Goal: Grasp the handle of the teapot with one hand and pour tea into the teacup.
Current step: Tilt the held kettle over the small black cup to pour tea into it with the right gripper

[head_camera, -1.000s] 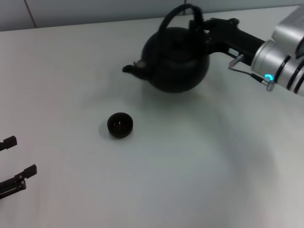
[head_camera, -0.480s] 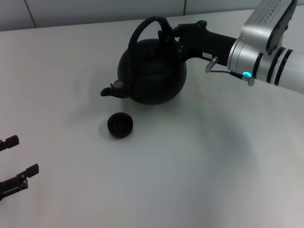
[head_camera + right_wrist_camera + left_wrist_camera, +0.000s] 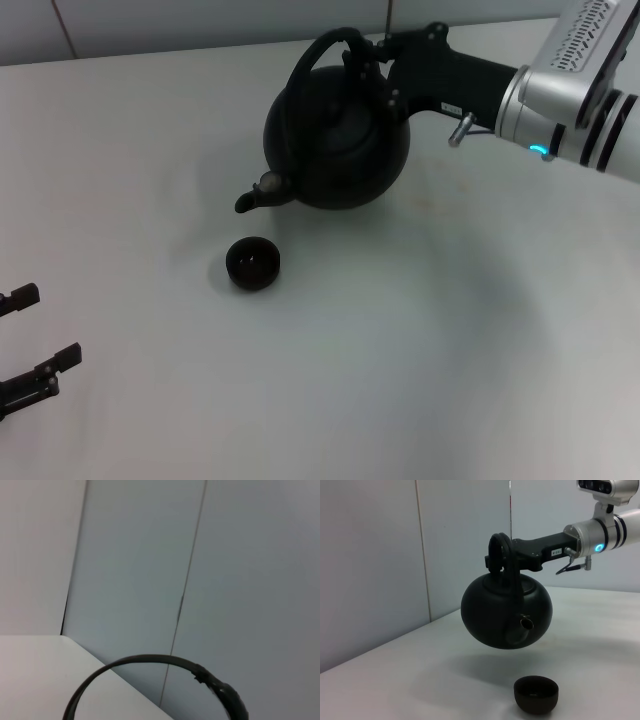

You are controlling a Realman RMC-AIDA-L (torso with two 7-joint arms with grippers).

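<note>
The right wrist view shows only the top arc of the handle (image 3: 165, 666) (pot cut off); the left end effector (image 3: 30, 345) is cropped by the head view's edge.

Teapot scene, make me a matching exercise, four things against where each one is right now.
Things:
1. teapot
2. teacup
3. right gripper
4. left gripper

Places:
A. sitting on the table
B. low at the robot's left, apart from everything
C. clamped on the handle
D. hanging in the air, spout tipped down toward the cup

Pairs: 1-D, 2-A, 3-C, 4-B
</note>
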